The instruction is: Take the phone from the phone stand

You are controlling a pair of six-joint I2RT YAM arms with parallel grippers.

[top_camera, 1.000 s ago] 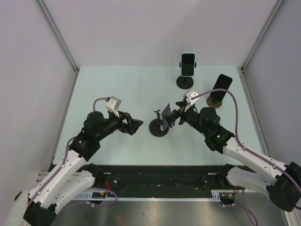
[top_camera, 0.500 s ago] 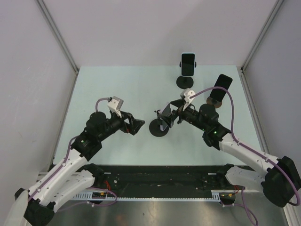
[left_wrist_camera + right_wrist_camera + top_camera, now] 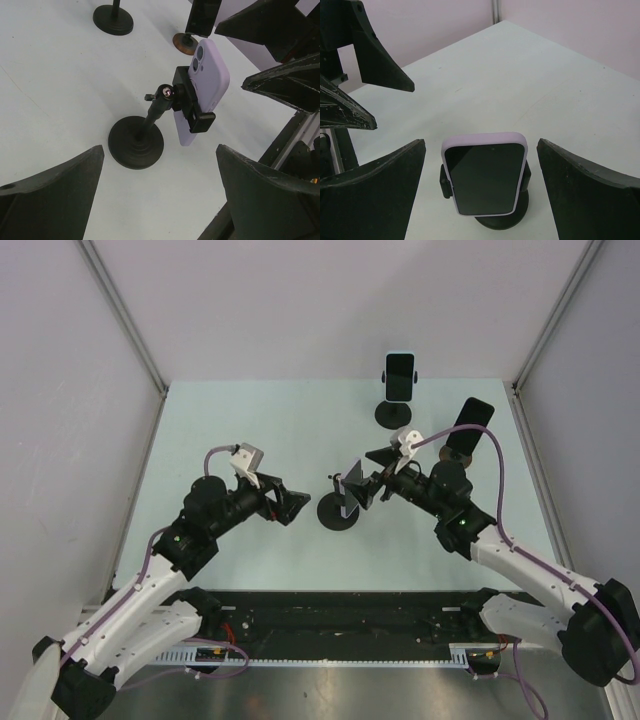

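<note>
A lilac-cased phone (image 3: pixel 352 486) is clamped in a black phone stand (image 3: pixel 338 513) at the table's middle. My right gripper (image 3: pixel 369 480) is open just right of it and faces its dark screen (image 3: pixel 485 172). In the right wrist view the phone sits framed between the two fingers (image 3: pixel 380 192), untouched. My left gripper (image 3: pixel 291 507) is open and empty just left of the stand. Its wrist view shows the phone's lilac back (image 3: pixel 209 82), the clamp (image 3: pixel 192 102) and the round base (image 3: pixel 136 148) ahead of my left gripper (image 3: pixel 160 195).
Two more stands are at the back right: one with a light blue phone (image 3: pixel 399 375) on a black base (image 3: pixel 392 414), one with a black phone (image 3: pixel 470 421) on a brown base (image 3: pixel 460 457). Grey walls enclose the table.
My left gripper has crept slightly right toward the stand. My right wrist has shifted a little. The phone stays clamped in the stand.
</note>
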